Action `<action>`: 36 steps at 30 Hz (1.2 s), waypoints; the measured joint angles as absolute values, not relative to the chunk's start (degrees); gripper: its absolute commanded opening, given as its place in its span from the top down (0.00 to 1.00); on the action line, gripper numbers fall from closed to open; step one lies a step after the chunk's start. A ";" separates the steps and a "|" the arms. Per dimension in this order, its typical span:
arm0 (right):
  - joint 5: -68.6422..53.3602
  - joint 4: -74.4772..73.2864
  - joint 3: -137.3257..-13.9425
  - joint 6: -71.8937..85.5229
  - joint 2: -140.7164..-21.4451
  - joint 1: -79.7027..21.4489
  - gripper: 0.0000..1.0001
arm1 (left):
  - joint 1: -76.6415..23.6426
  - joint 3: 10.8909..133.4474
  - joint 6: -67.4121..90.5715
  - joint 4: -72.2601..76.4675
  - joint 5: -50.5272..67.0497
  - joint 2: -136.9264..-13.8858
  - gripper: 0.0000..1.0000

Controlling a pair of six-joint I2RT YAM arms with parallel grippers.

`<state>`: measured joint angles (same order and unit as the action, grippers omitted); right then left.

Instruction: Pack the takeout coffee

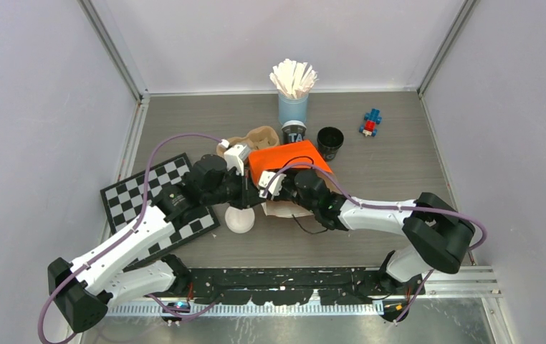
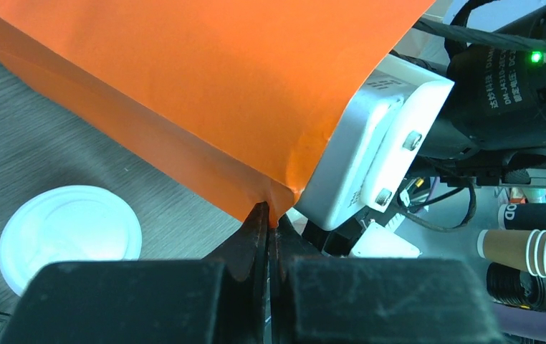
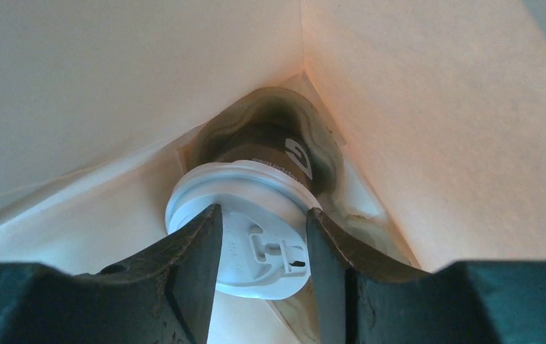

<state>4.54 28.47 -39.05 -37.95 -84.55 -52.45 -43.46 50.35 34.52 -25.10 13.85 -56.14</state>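
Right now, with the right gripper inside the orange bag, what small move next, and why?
Probably ease the right gripper wider and back it out: the lidded cup in front of it looks seated deep in the orange bag, whose edge the left gripper holds pinched. I cannot tell whether the cup is gripped.

Up at twelve o'clock on your grey wood-grain table (image 1: 399, 179) stands the light-blue cup (image 1: 292, 110), bristling with white wooden stirrers (image 1: 293, 77). Swing to two o'clock: a small blue-and-red toy block figure (image 1: 371, 123), well apart. At eight o'clock, your black-and-white checkerboard mat (image 1: 123, 197) lies flat.
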 measured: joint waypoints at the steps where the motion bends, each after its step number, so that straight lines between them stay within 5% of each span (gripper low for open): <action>1: 4.73 29.10 -39.09 -37.69 -84.97 -52.51 0.49 | -43.42 50.35 34.50 -25.12 13.56 -56.12 1.00; 36: 11.90 31.79 -41.04 -32.32 -86.56 -53.25 0.43 | -43.20 50.43 35.16 -25.19 13.28 -56.49 1.00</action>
<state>11.90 31.79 -41.04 -32.32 -86.56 -53.25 -43.20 50.43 35.16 -25.19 13.28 -56.49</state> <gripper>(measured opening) 0.554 0.008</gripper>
